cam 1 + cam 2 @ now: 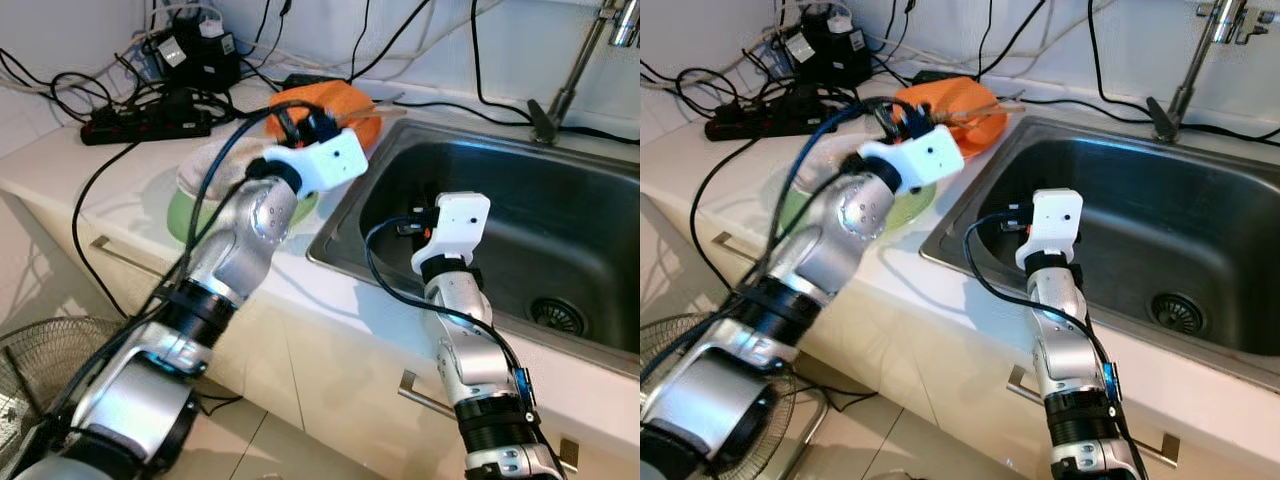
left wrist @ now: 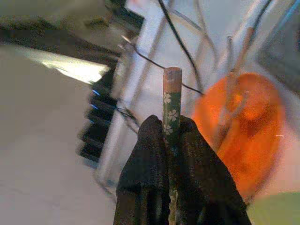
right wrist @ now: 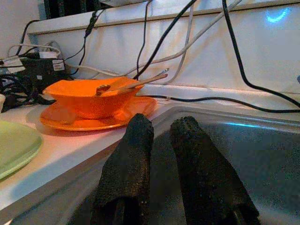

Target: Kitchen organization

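My left gripper (image 2: 169, 124) is shut on a green chopstick with white flowers (image 2: 171, 89), whose tip sticks out past the fingertips. That gripper (image 1: 300, 125) hovers over the counter just in front of an orange bowl (image 1: 345, 105). The bowl (image 3: 89, 101) rests on an orange plate (image 3: 93, 119) and holds a few utensils (image 3: 136, 84). A green plate (image 1: 185, 215) lies under my left forearm. My right gripper (image 3: 161, 124) hangs over the near left part of the steel sink (image 1: 560, 220), its fingers slightly apart with nothing between them.
A black power strip (image 1: 140, 125), an adapter and many cables crowd the back of the counter. The faucet (image 1: 575, 70) stands behind the sink. A pale dish (image 1: 215, 165) sits on the green plate. A floor fan (image 1: 40, 360) stands low on the left, beside the cabinet handles.
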Tool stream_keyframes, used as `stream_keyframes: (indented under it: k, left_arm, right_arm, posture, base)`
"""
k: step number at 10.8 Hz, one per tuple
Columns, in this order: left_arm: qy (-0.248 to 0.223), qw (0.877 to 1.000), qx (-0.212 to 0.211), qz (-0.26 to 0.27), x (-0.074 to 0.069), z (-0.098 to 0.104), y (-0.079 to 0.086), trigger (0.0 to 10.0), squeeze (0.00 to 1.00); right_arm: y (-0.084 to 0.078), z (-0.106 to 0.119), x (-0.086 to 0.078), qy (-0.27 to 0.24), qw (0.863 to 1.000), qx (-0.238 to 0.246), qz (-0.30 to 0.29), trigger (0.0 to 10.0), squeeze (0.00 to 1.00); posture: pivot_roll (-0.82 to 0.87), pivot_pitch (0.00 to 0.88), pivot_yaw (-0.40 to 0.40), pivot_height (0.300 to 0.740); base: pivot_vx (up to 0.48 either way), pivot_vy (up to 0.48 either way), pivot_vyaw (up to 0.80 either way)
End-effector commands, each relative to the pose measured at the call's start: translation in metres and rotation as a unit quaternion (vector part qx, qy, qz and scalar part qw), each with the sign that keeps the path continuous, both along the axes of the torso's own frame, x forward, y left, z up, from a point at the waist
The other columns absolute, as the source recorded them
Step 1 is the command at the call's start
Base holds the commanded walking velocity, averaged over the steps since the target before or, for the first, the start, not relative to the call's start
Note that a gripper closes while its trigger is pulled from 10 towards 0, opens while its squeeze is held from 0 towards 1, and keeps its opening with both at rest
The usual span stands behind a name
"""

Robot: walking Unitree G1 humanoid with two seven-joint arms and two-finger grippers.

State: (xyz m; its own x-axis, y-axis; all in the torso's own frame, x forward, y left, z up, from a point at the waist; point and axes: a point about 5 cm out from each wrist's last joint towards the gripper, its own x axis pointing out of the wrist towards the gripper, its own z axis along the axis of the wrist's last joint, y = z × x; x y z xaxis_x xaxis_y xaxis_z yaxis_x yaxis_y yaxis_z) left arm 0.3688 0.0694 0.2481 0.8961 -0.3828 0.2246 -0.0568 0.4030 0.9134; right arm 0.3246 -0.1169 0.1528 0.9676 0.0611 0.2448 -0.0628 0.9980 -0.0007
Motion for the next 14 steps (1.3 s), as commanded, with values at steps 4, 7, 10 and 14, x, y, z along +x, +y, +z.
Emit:
stream_keyframes:
  k: [4,7,10,14]
  left_arm:
    - [-0.164,0.960,-0.163,-0.157,-0.045,0.053,-0.024,10.0,0.00]
    - [0.008,0.887,-0.377,-0.267,-0.050,0.026,-0.040,10.0,0.00]
    - [0.046,0.828,-0.479,-0.288,-0.050,0.021,-0.033,10.0,0.00]
    - [0.108,0.765,-0.573,-0.274,-0.037,0.001,-0.018,10.0,0.00]
  right_arm:
    - [0.001,0.000,0.001,-0.002,1.000,0.006,0.002,10.0,0.00]
    - [-0.007,0.000,0.002,-0.004,1.000,0.002,-0.012,10.0,0.00]
    - [-0.017,0.000,0.002,-0.005,1.000,-0.008,-0.029,10.0,0.00]
    - [-0.041,0.002,0.004,-0.008,0.997,-0.033,-0.065,10.0,0.98]
  posture:
    - [0.05,0.000,0.068,0.740]
    - [0.04,0.000,0.074,0.740]
    - [0.04,0.000,0.073,0.740]
    - [0.03,0.000,0.074,0.740]
  base:
    - [0.000,0.000,0.00]
    - [0.000,0.000,0.00]
    - [0.000,0.000,0.00]
    - [0.000,0.000,0.00]
